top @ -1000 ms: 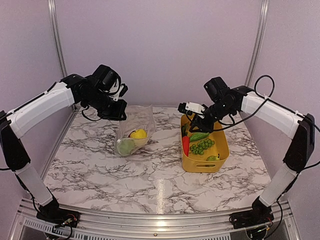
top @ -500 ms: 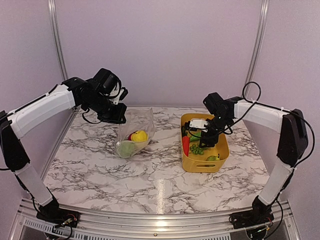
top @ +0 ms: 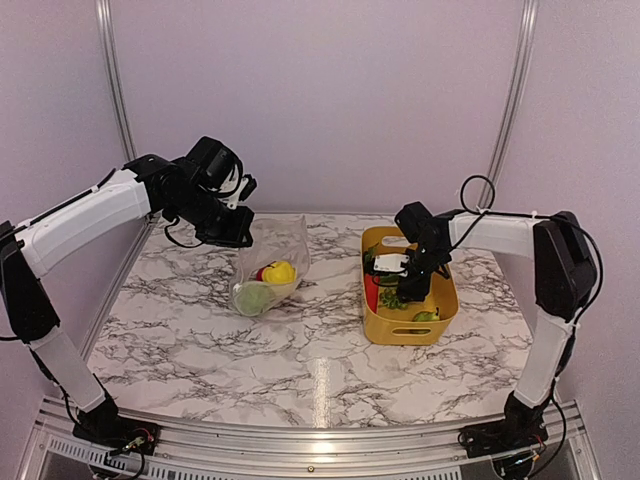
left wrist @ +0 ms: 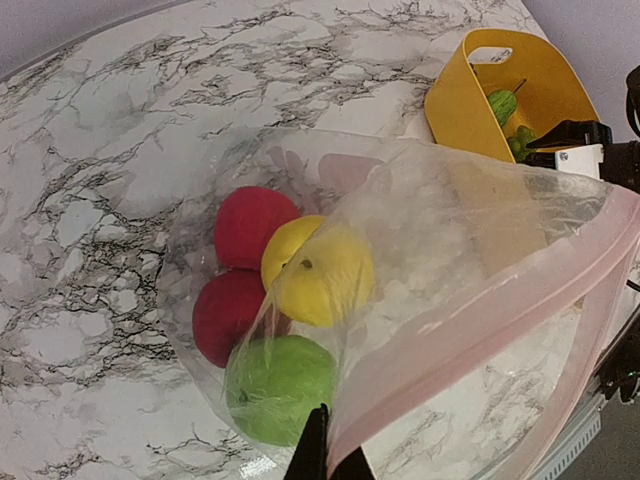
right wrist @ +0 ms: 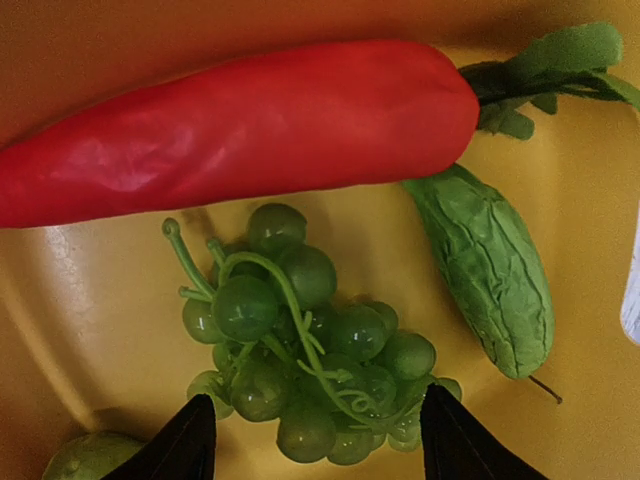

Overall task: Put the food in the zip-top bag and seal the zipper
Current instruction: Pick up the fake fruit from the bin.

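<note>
Your right fingers (right wrist: 185, 445) have dropped into the yellow basket (top: 440, 325), wide open and empty above the grapes (right wrist: 310, 350); close on them next, while your left fingers (left wrist: 310, 455) pinch the zip-top bag (left wrist: 480, 250) open.

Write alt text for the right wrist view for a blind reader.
The right gripper, open, hangs over a bunch of green grapes in the yellow basket. A long red vegetable and a green cucumber lie beside the bunch.

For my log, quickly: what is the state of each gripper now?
Left gripper: closed, holding the zip-top bag by its mouth edge.
Right gripper: open, holding nothing, over the green grapes in the yellow basket.
</note>
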You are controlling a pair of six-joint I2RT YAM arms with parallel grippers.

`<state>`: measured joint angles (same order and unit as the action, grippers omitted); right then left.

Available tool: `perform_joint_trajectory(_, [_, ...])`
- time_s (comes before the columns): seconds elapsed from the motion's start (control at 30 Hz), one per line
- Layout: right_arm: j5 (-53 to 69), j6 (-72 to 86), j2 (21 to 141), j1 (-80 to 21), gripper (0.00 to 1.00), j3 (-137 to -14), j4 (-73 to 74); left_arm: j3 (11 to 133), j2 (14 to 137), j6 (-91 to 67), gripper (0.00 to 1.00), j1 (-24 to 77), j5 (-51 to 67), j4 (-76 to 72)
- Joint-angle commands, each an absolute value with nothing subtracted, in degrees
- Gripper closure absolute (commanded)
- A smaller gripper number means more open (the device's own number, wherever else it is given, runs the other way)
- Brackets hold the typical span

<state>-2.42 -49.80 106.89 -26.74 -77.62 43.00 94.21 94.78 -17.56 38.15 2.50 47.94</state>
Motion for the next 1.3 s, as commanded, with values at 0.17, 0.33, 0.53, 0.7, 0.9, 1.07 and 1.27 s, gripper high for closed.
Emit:
perform_joint_trajectory(0.17, [-6.65,-50.41,109.32,-25.55,0.39,-76.44,36.9,93.26,92.9,-17.57,1.0,37.97,2.53,47.47])
perform_joint_trajectory(0.33, [-6.03,-50.26,109.28,-24.98,0.6,-76.13,36.61,92.78,92.88,-17.63,1.0,37.97,2.68,47.31])
perform_joint_trajectory(0.53, [-5.89,-50.02,107.14,-24.84,0.85,-76.13,37.55,92.37,93.03,-17.68,1.0,37.97,3.06,46.75])
perform_joint_trajectory(0.7, [-5.73,-49.35,104.16,-24.78,1.0,-76.78,38.86,92.55,93.37,-17.67,1.0,37.97,2.99,46.35])
perform_joint_trajectory(0.9, [-3.93,-47.61,101.28,-24.78,1.0,-80.67,43.25,92.81,94.12,-17.45,1.0,37.97,3.44,45.91])
perform_joint_trajectory(1.07, [-1.05,-46.07,98.61,-24.77,1.0,-85.63,48.07,92.77,94.29,-17.43,1.0,37.97,3.34,45.7])
perform_joint_trajectory(1.27, [6.09,-44.44,95.52,-24.79,1.0,-91.38,51.51,92.98,94.82,-17.73,1.0,37.97,3.33,45.35])
